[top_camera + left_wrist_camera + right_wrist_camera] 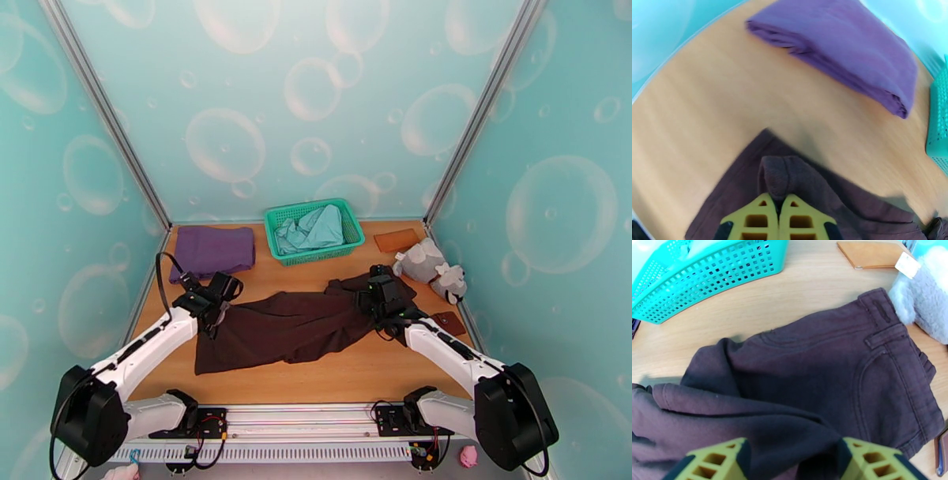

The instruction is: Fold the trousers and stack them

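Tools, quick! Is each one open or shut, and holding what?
Left tool: shut, pinching a fold of the trousers.
Right tool: open over the trousers, holding nothing.

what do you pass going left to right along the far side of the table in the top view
purple cloth → green mesh basket → tan flat piece → grey plush toy

Dark brown trousers [292, 328], soft matte fabric, lying rumpled lengthwise across the table [332, 375] centre, waistband and back pocket at right end, legs trailing left, cloth bunched upward at both ends
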You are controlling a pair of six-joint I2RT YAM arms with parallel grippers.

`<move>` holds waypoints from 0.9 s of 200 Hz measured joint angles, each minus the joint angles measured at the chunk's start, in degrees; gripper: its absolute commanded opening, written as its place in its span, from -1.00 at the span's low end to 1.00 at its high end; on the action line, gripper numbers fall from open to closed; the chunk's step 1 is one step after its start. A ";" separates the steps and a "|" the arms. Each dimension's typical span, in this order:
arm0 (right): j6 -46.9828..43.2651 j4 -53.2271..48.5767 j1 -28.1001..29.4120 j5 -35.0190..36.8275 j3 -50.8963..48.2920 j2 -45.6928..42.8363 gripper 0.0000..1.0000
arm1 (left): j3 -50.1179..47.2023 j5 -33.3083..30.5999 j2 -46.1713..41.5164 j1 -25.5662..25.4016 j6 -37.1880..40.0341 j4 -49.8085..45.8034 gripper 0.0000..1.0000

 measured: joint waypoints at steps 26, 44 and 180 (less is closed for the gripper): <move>-0.02 -0.02 0.00 0.00 0.00 0.35 0.25 | 1.57 3.48 7.26 0.11 7.41 6.82 -0.15; -0.09 -0.02 0.00 0.00 0.00 0.35 0.25 | 1.05 5.62 8.48 -0.81 11.98 10.05 0.67; -0.22 -0.02 1.29 -0.04 0.00 -0.31 0.26 | -24.94 18.56 -26.14 -8.28 2.60 9.03 0.98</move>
